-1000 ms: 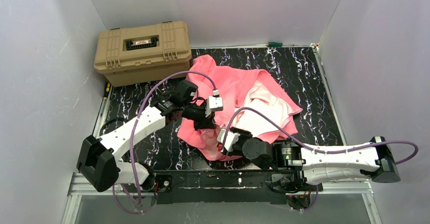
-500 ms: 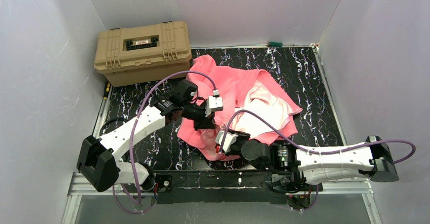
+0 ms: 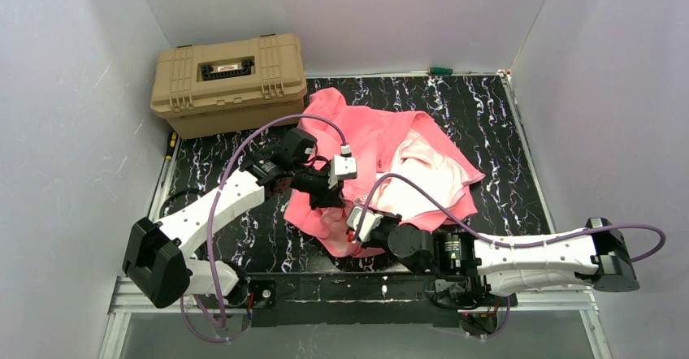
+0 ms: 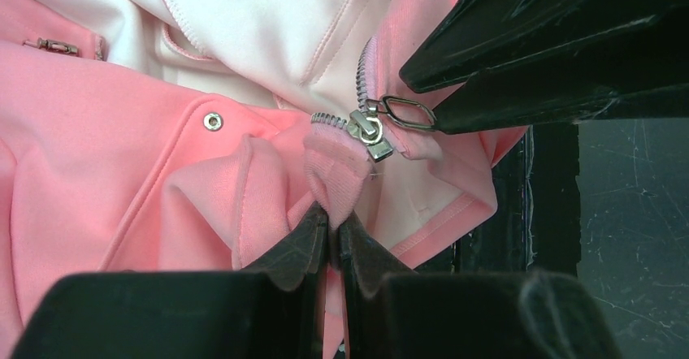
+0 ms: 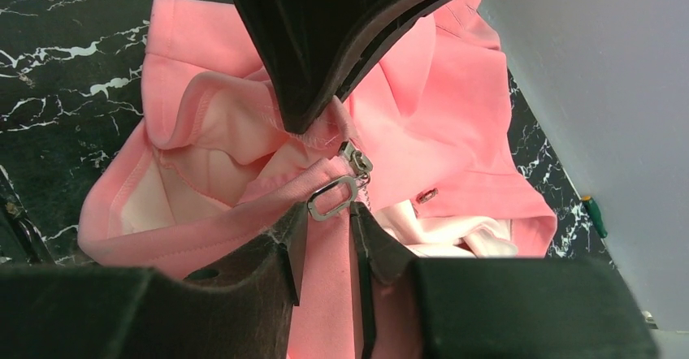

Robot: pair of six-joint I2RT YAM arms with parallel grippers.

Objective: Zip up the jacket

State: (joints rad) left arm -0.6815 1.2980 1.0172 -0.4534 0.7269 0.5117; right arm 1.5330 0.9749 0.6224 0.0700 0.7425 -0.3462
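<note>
The salmon-pink jacket [image 3: 382,131] lies crumpled on the black, white-veined table [image 3: 496,123], its smooth knit open over a paler pink lining [image 3: 422,172]. Our left gripper [image 4: 333,222] is closed tight on a rounded fold of hem just below the metal slider [image 4: 370,131]. Our right gripper [image 5: 327,213] stands narrow, its tips either side of the oblong wire pull ring [image 5: 333,198]; we cannot tell whether the ring is pinched. A round snap stud [image 4: 214,120] dots the front.

The jacket [image 3: 382,131] is soft matt cloth, its lining [image 4: 268,18] smoother and paler. The zipper slider [image 4: 370,131], pull ring [image 4: 406,114] and snap [image 4: 213,120] are shiny metal. The case [image 3: 187,75] is matt ribbed plastic; the table [image 3: 487,115] glossy.
</note>
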